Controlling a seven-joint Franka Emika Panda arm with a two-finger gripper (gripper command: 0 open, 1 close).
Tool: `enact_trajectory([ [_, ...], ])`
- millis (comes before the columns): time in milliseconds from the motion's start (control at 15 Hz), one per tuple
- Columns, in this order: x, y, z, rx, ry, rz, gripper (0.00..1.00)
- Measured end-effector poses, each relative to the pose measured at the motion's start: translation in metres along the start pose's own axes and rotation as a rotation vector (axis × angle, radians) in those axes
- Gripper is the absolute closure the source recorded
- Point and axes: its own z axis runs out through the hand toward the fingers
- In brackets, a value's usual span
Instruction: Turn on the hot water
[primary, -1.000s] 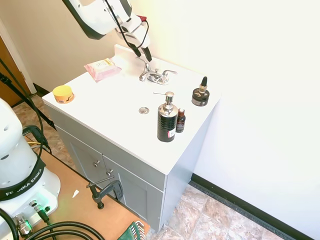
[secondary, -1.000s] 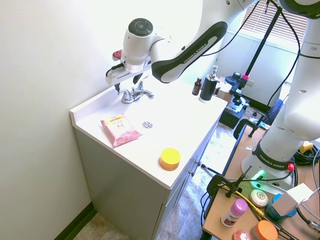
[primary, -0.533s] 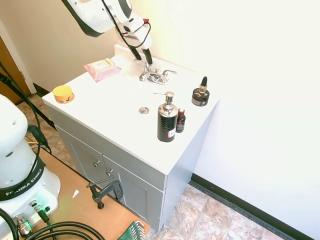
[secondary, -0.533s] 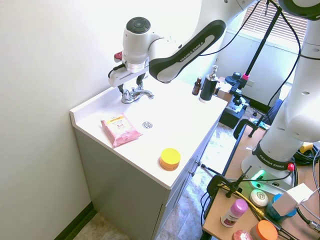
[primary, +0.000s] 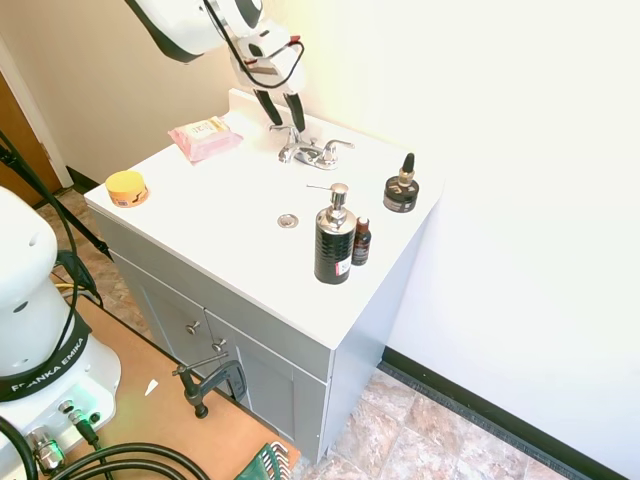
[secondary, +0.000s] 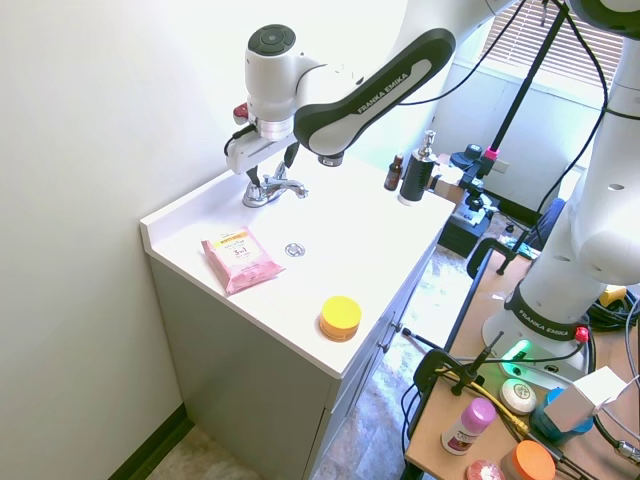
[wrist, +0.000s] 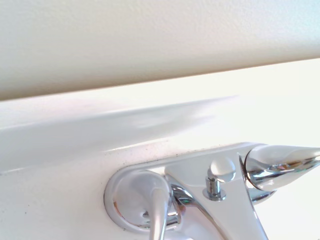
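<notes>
Counter, first exterior view, left to right: a yellow round tin near the left corner; a pink wipes pack, label print too small to be read; then the chrome faucet at the back edge. The gripper is held directly above the faucet's left end, fingers pointing down and spread apart, nothing grasped. The hot water lever sits left of the spout, just below the fingertips; contact cannot be confirmed. The matching right lever is left untouched. Further right: a black soap bottle with chrome pump, a small dark bottle touching it, a dark dropper jar.

Judgement: the step is approach to the lever. One finger should be lowered beside the handle, then the lever swept slowly about its base; the polished chrome is likely to slip.

Legible writing: "FRANKA EMIKA" on the arm.
</notes>
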Motion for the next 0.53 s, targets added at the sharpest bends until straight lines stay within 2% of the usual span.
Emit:
enact_trajectory([
  [200, -0.004, 0.008, 0.002, -0.035, 0.001, -0.017, 0.00],
  [533, 0.002, 0.023, -0.002, -0.055, 0.015, -0.019, 0.00],
])
